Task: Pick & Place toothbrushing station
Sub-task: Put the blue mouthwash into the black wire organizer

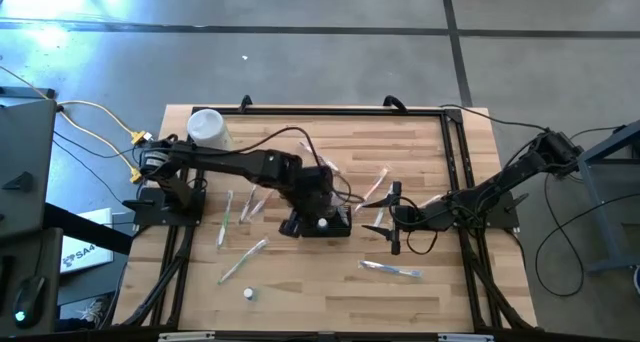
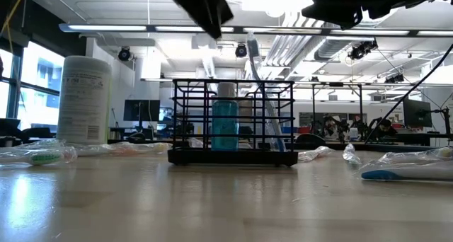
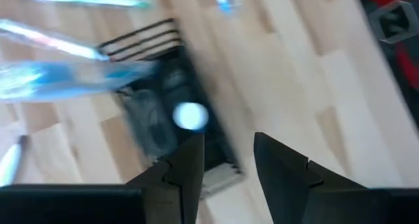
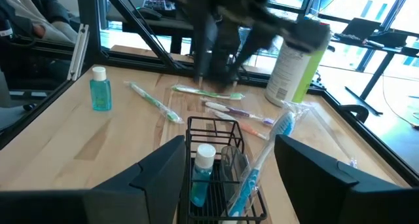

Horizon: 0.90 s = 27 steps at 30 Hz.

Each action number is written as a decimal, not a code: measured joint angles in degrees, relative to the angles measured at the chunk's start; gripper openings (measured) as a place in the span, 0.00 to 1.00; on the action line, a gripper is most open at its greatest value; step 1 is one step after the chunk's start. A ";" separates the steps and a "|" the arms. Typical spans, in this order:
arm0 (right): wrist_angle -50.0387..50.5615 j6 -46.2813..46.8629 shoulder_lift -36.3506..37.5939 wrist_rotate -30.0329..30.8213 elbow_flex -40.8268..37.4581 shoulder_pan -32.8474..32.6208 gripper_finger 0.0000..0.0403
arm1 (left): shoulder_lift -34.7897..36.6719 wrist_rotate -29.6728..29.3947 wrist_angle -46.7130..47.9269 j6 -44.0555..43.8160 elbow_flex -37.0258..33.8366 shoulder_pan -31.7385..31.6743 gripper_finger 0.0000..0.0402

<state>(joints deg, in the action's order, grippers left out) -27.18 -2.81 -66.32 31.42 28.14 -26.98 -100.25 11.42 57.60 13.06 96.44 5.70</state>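
The toothbrushing station, a small black wire holder, stands upright near the middle of the worktop, already carrying a blue bottle with a white cap and a wrapped toothbrush that leans out over its rim; it looks set there so both arms can reach it. The left gripper hangs directly above the station, its fingers partly parted with only air between them and nothing gripped; by its position it is probably either just clear of the holder or about to come down over it. The right gripper waits just beside the station, well above it, spread wide and empty, the wire frame showing between its fingers. Loose wrapped toothbrushes lie scattered to both sides of the station, a second small bottle stands well apart, and the tall white container sits at the far corner on the left arm's side. The near half of the worktop is mostly bare, giving open room, while the black rails along the edges bound any sideways move.
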 joint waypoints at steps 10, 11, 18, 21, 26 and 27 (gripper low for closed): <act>0.06 0.00 0.00 0.00 0.00 0.00 0.57 | 0.00 3.33 13.90 -21.37 6.36 12.17 0.33; 0.07 0.00 0.00 -0.02 0.00 0.00 0.57 | 0.00 3.27 14.13 -23.12 6.34 13.36 0.33; -0.41 0.02 0.01 -0.02 0.00 -0.02 0.57 | -0.01 3.08 11.11 -25.25 6.32 19.43 0.33; -0.52 0.02 0.01 -0.02 0.00 -0.02 0.57 | 0.00 2.52 11.22 -26.37 6.30 20.34 0.33; -0.50 0.02 0.02 -0.02 0.00 0.00 0.57 | -0.78 0.86 13.48 -31.26 6.30 20.19 0.33; -0.50 0.02 0.02 -0.02 0.00 0.00 0.57 | -1.06 0.45 13.82 -31.54 6.29 20.16 0.34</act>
<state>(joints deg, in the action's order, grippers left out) -27.68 -2.79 -66.31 31.40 28.14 -26.98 -101.31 11.87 71.42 -18.48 102.73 25.87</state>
